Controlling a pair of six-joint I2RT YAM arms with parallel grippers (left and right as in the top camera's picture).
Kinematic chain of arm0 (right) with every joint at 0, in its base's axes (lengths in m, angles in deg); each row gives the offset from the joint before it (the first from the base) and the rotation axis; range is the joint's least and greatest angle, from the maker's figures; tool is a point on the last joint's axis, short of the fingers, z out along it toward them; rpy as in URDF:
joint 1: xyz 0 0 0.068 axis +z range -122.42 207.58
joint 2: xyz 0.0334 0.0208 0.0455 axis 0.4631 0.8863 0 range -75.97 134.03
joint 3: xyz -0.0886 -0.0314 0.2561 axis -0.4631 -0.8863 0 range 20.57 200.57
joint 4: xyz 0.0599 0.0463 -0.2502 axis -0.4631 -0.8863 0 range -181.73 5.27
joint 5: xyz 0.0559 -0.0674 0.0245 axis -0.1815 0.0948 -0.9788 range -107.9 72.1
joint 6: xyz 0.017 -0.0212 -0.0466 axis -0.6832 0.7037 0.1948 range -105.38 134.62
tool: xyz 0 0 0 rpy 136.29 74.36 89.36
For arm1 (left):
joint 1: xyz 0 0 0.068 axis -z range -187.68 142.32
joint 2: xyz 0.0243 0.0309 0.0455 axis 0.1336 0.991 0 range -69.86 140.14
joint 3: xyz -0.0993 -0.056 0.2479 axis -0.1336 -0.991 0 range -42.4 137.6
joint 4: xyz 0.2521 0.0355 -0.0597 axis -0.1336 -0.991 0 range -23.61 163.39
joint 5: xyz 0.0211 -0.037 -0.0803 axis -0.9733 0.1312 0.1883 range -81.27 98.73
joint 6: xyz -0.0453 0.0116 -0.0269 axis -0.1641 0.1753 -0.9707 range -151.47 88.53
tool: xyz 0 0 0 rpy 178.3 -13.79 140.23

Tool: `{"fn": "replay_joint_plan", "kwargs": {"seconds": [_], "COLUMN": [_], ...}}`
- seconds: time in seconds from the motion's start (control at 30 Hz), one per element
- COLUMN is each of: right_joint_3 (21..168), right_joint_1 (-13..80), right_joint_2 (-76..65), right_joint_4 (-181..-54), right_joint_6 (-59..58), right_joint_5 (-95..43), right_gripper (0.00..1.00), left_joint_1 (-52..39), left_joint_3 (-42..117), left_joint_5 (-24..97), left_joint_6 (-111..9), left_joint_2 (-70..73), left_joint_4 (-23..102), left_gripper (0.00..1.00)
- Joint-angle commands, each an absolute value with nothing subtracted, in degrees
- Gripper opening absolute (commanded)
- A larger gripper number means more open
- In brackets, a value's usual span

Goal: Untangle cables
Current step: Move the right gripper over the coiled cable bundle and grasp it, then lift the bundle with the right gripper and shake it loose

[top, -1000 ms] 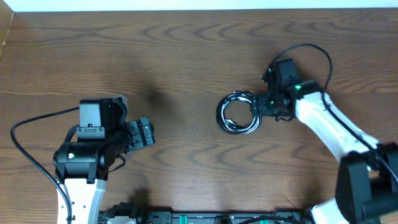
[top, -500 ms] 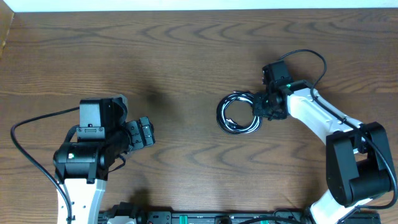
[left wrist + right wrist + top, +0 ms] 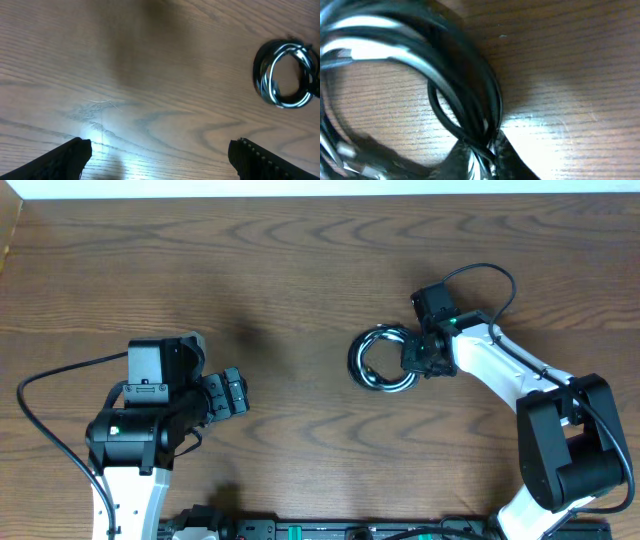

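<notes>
- Overhead, contents: cables (image 3: 382, 360), black cords with one white, wound into a single tight ring, flat on the table (image 3: 300, 260), right of centre. right gripper (image 3: 412, 357) at the ring's right edge, touching it. left gripper (image 3: 232, 393) well apart to the left, over bare wood, holding nothing.
- Overhead, hazard: only one hold on the bundle, nothing pinning the far side. Likely to drag the whole ring across the wood rather than open it.
- Left wrist, contents: left gripper (image 3: 160, 145) with fingers spread wide, empty. cables (image 3: 286, 74) far off at upper right of view, ring intact, white strand showing among the black.
- Left wrist, hazard: long reach needed before any second hold. Risk of crowding or bumping the other arm if brought in on the same side of the ring.
- Right wrist, contents: right gripper (image 3: 485, 160) with fingertips closed on the ring's rim, apparently pinching more than one strand; exact count unreadable through blur. cables (image 3: 465, 90) filling the upper left of view.
- Right wrist, hazard: pulling on several strands at once apt to tighten the loops instead of freeing one cord. Thin, slick cord held only at the fingertips, so liable to slip out under tension. Plugs not identifiable here; possible snag inside the coil.
</notes>
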State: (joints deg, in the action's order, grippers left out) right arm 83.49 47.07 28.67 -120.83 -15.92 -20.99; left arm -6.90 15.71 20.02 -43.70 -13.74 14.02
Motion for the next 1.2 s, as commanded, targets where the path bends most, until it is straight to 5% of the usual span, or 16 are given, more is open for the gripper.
{"fn": "replay_joint_plan", "kwargs": {"seconds": [0.0, 0.2, 0.53, 0.63, 0.67, 0.77, 0.83, 0.87, 1.0, 1.17], "right_joint_3": [83.4, 88.3, 102.0, 101.5, 101.3, 101.3, 101.3, 101.3, 101.3, 101.1], "right_joint_1": [47.3, 45.5, 56.0, 63.0, 64.8, 65.1, 64.0, 62.5, 53.3, 40.9], "right_joint_2": [29.1, 24.8, 11.9, 12.3, 12.4, 12.4, 12.4, 12.4, 12.4, 13.0], "right_joint_4": [-120.7, -122.2, -126.0, -132.9, -134.4, -134.4, -133.6, -133.1, -133.0, -132.5], "right_joint_6": [-16.6, -8.9, 27.1, 28.6, 28.6, 28.1, 24.5, 20.9, 4.0, -0.8], "right_joint_5": [-19.5, -13.1, 3.0, 0.3, 0.2, 4.1, 8.7, 11.1, 9.5, -13.8], "right_gripper": [0.01, 0.01, 0.01, 0.19, 0.46, 0.49, 0.78, 0.84, 0.99, 0.99], "left_joint_1": [-7.2, -7.2, -7.2, -7.2, -7.2, -7.2, -7.2, -7.2, -7.2, -7.2], "left_joint_3": [16.7, 16.7, 16.7, 16.7, 16.7, 16.7, 16.7, 16.7, 16.7, 16.7], "left_joint_5": [20.1, 20.1, 20.1, 20.1, 20.1, 20.1, 20.1, 20.1, 20.1, 20.1], "left_joint_6": [-44.1, -44.1, -44.1, -44.1, -44.1, -44.1, -44.1, -44.1, -44.1, -44.1], "left_joint_2": [-13.9, -13.9, -13.9, -13.9, -13.9, -13.9, -13.9, -13.9, -13.9, -13.9], "left_joint_4": [13.9, 13.9, 13.9, 13.9, 13.9, 13.9, 13.9, 13.9, 14.7, 15.4], "left_gripper": [0.93, 0.93, 0.93, 0.93, 0.93, 0.93, 0.93, 0.93, 0.93, 0.93]}}
